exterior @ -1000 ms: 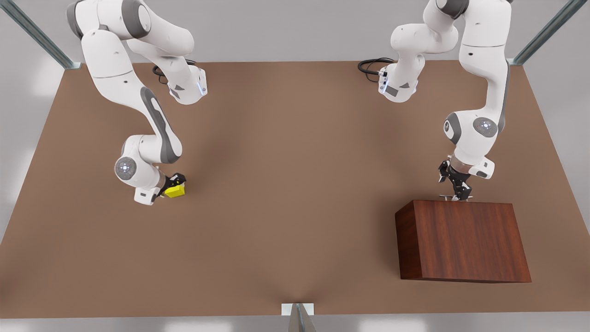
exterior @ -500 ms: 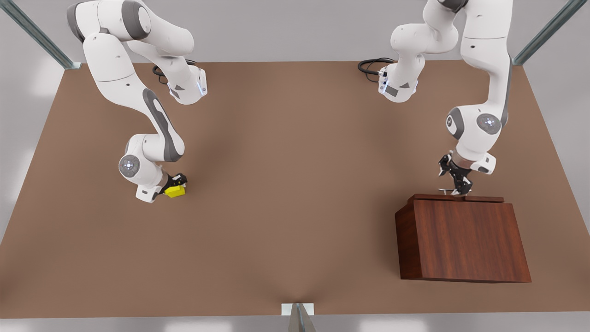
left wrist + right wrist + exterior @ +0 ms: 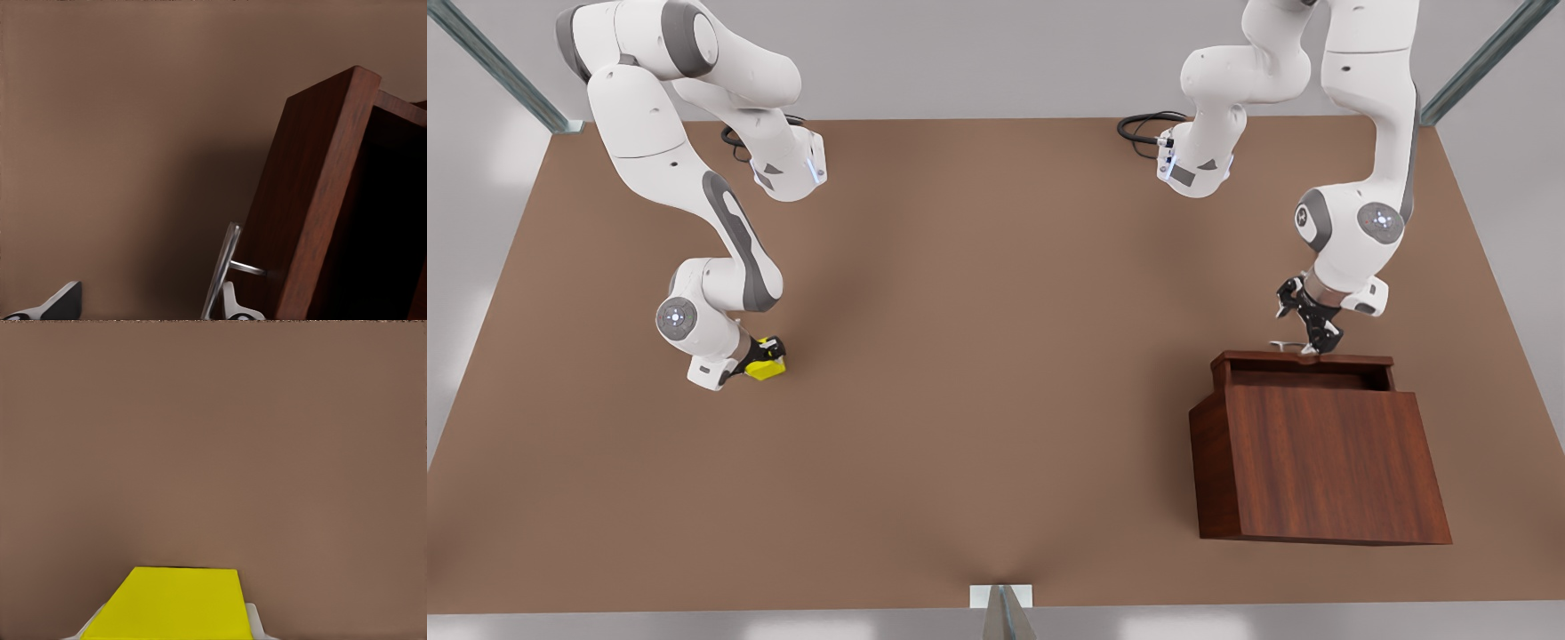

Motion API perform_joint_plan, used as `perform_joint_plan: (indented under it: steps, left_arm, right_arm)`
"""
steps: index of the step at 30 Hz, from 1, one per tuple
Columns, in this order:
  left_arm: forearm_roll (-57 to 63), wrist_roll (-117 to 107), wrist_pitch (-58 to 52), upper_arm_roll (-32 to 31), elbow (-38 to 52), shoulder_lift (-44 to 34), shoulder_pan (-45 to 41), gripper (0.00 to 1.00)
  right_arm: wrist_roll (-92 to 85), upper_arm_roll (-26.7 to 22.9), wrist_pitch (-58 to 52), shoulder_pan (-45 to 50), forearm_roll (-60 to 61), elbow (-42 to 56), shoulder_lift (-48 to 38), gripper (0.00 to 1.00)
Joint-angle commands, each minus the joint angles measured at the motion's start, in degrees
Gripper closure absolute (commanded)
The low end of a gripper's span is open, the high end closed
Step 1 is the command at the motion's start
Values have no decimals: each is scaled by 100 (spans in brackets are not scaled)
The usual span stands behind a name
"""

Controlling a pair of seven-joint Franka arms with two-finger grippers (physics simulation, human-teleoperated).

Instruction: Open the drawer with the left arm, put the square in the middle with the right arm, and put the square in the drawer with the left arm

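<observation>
The dark wood cabinet [image 3: 1325,462] sits at the front view's right, and its drawer [image 3: 1303,362] is pulled out a short way toward the back. My left gripper [image 3: 1312,342] is at the thin silver handle [image 3: 223,267]. Its fingers stand apart, and the handle rests against one fingertip [image 3: 235,305]. At the front view's left, my right gripper [image 3: 769,356] is shut on the yellow square [image 3: 767,369], low over the table. In the right wrist view the square [image 3: 173,603] sits between the pads. The middle [image 3: 996,356] of the tabletop is bare brown.
Both arm bases and black cables [image 3: 1143,129] are at the table's back edge. Metal frame posts stand at the back corners, and a small bracket [image 3: 1001,597] sits at the front edge. Open tabletop lies between the two arms.
The drawer has slid out from shut to partly open as my left gripper drew back with the handle. The right gripper and the square have barely moved.
</observation>
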Motion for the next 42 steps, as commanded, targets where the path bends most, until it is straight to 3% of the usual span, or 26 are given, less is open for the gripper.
perform_joint_plan:
  steps: [1, 7, 13, 15, 19, 21, 23, 25, 27, 30, 31, 32, 36, 38, 40, 42]
  left_arm:
    - [-4, -25, -168, 49, -23, -52, -24, 0]
    - [-4, -95, -265, 67, -365, -343, -68, 0]
    - [-4, -131, -441, 67, -691, -817, -94, 0]
    - [-4, -139, -450, 67, -805, -896, -138, 0]
    - [-4, -139, -485, 67, -893, -967, -130, 0]
    - [-4, -139, -581, 84, -893, -1019, -138, 0]
    - [-4, -139, -818, 84, -902, -1186, -138, 0]
    - [5, -113, -1528, 93, -875, -1773, -138, 0]
    - [304, -52, -2462, 76, -287, -2162, -261, 0]
    - [339, 1073, -3438, -223, 1488, -1293, -314, 0]
    - [339, 1652, -3464, -223, 1893, -959, -323, 0]
    - [339, 2303, -3473, -276, 2244, -642, -332, 0]
    - [155, 4922, -4202, -399, 3668, 360, -349, 0]
    - [128, 5160, -4431, -513, 4125, 668, -490, 0]
    - [137, 5731, -4641, -443, 4380, 808, -806, 0]
    - [146, 6250, -5292, -592, 5031, 1072, -1026, 0]
  right_arm:
    - [166, -7, 5, 1, -20, 4, -9, 29]
    - [174, 72, -162, 88, -117, 91, -307, 29]
    - [376, 353, -249, 1231, -108, 987, -158, 29]
    - [631, 810, -337, 1310, -108, 1392, 44, 28]
    - [1087, 802, -1013, 2670, -512, 3183, 1176, 27]
    - [1563, 346, -1471, 3840, -503, 4537, 1915, 27]
    - [1581, 283, -1533, 4316, -538, 5495, 2592, 27]
    - [1720, 283, -1761, 4676, -565, 6365, 3084, 27]
    - [1783, 336, -1682, 4852, -574, 7298, 3726, 27]
    - [1914, 195, -1498, 4966, -626, 6956, 3744, 23]
    - [1941, 195, -1287, 4975, -635, 6886, 3841, 15]
    - [1932, 125, -1067, 5010, -635, 6683, 3832, 0]
    - [1941, 98, -1128, 5054, -626, 6683, 3771, 0]
    - [1932, 98, -1357, 5046, -574, 6508, 3376, 0]
    - [1932, 28, -1375, 5046, -539, 5981, 2725, 0]
    - [1941, -288, -1375, 4853, -433, 4768, 1346, 0]
